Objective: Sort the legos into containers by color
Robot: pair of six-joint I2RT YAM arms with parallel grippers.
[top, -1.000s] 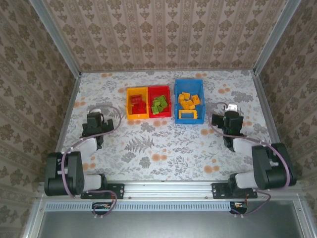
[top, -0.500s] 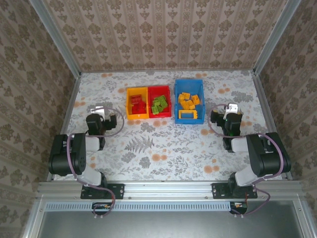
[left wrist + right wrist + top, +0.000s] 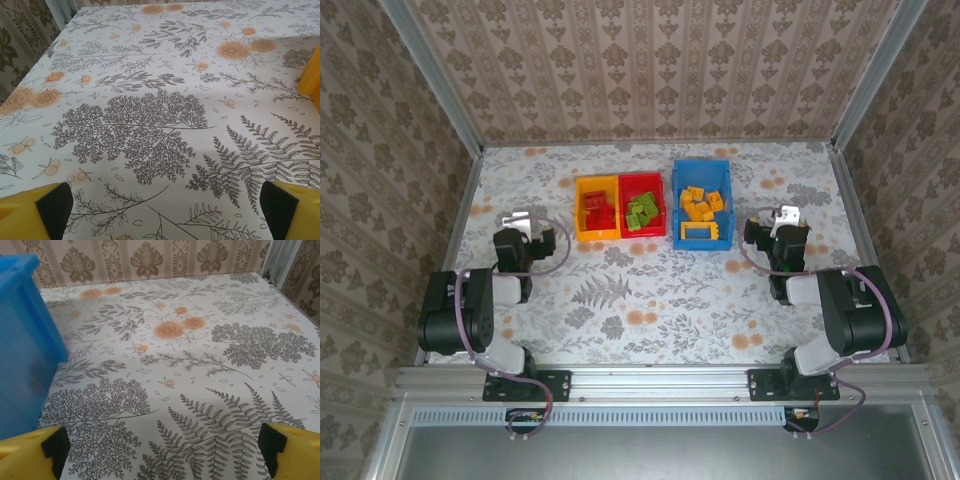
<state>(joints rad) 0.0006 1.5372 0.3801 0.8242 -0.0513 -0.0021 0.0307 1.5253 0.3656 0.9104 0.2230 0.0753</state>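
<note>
in the top view we see three open rectangular plastic bins in a row just above ctr frame, on a table [image 3: 650,295] covered w/ a white cloth printed in grey ferns & orange flowers. the small yellow bin [image 3: 598,237] is leftmost and touches the small red bin [image 3: 643,234] beside it. the larger blue bin [image 3: 677,205] stands just right of those two, w/ a narrow gap btwn.

every small studded plastic brick we can make out lies inside a bin. the red legos [image 3: 600,208] are in the yellow bin, the green legos [image 3: 642,211] in the red bin, and the orange-yellow legos [image 3: 701,205] in the blue bin. one hollow yellow square frame [image 3: 697,232] lies at the blue bin's lower end.

the left gripper [image 3: 527,222] is at mid-left of the top view, left of the yellow bin & apart from it. it's released: jaws spread wide, nothing btwn them. in its wrist view the yellow fingers w/ black pads [image 3: 55,205] sit in the two bottom corners, w/ bare cloth btwn, and a yellow bin corner shows at the right edge.

the right gripper [image 3: 782,218] is at mid-right of the top view, right of the blue bin & apart from it. it's also released, jaws wide, holding nothing. in the right wrist view its fingers are in the bottom corners over printed cloth, the blue bin's wall fills the upper left, and patterned wallpaper [image 3: 150,260] runs along the top.
</note>
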